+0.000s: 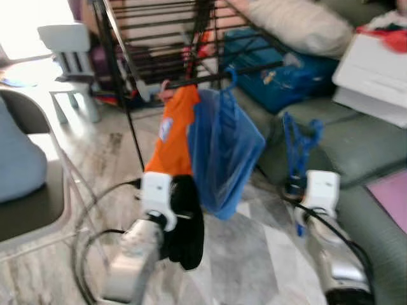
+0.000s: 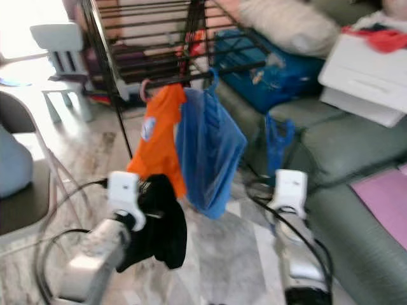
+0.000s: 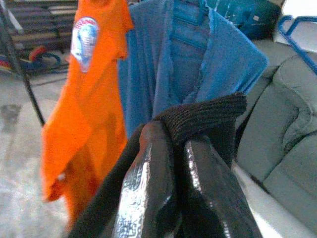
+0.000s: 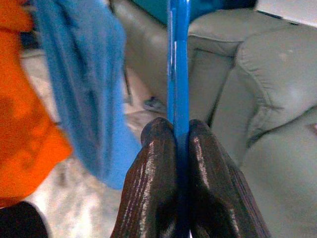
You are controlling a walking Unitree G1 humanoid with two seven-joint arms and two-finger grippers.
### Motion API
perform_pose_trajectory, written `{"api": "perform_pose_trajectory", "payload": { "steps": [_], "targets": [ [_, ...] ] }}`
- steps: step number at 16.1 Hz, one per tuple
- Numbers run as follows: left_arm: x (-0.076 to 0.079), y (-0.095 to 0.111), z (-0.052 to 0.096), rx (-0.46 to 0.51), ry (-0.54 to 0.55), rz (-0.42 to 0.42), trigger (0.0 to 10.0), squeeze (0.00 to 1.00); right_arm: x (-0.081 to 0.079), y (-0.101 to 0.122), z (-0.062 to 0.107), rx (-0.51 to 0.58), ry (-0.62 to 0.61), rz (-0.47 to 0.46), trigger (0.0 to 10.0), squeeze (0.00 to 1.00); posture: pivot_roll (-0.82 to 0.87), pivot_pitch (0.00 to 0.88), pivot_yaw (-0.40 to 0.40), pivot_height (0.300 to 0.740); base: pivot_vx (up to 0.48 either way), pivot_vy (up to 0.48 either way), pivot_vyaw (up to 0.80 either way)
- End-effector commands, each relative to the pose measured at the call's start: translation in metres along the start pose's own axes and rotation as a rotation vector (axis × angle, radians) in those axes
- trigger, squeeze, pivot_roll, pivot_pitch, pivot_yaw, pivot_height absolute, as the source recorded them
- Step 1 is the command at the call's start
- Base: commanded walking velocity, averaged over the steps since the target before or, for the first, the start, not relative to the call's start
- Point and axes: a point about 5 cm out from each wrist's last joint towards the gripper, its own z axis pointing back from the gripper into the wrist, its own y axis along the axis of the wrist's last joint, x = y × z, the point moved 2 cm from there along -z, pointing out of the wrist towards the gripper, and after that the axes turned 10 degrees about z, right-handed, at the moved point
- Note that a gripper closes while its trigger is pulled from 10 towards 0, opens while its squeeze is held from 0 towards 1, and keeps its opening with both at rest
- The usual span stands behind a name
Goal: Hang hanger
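Note:
A black drying rack [image 1: 191,38] stands ahead. From its front bar hang an orange shirt [image 1: 175,130] and a blue garment [image 1: 222,152] on hangers. My right gripper [image 4: 178,139] is shut on a bare blue hanger [image 1: 299,143], held upright to the right of the hung clothes, in front of the green sofa [image 1: 356,146]. My left gripper [image 3: 173,148] is shut on a black knitted garment [image 1: 186,222], which dangles from it just below the orange shirt. The orange shirt [image 3: 81,99] and the blue garment [image 3: 193,69] fill the space right behind the fingers.
A grey chair [image 1: 32,190] stands at the left, and a small white child's chair [image 1: 70,57] farther back. A blue bag [image 1: 280,76], a beige cushion [image 1: 299,25] and white boxes [image 1: 375,76] lie on the sofa. Cables loop from my arms above the marble floor [image 1: 254,254].

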Motion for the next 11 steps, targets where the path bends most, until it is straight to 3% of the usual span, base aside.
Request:
{"api": "perform_pose_trajectory", "payload": {
  "steps": [1, 8, 11],
  "targets": [
    [0.0053, 0.0078, -0.0007, 0.034, -0.013, -0.007, 10.0, 0.0, 0.0025, 0.0049, -0.0002, 0.013, -0.01, 0.002, 10.0, 0.0, -0.09, 0.046, -0.016, 0.74, -0.289, 0.0, 0.0],
    [0.0061, 0.0078, -0.0014, 0.033, -0.018, -0.011, 10.0, 0.0, -0.0034, 0.008, 0.0004, 0.034, 0.02, 0.002, 10.0, 0.0, -0.09, 0.05, -0.014, 0.74, -0.29, 0.0, 0.0],
    [0.0063, 0.0078, -0.0018, 0.033, -0.018, -0.013, 10.0, 0.0, -0.0042, 0.0075, 0.0001, 0.035, 0.021, 0.004, 10.0, 0.0, -0.09, 0.049, -0.014, 0.74, -0.292, 0.0, 0.8]
  ]
}}
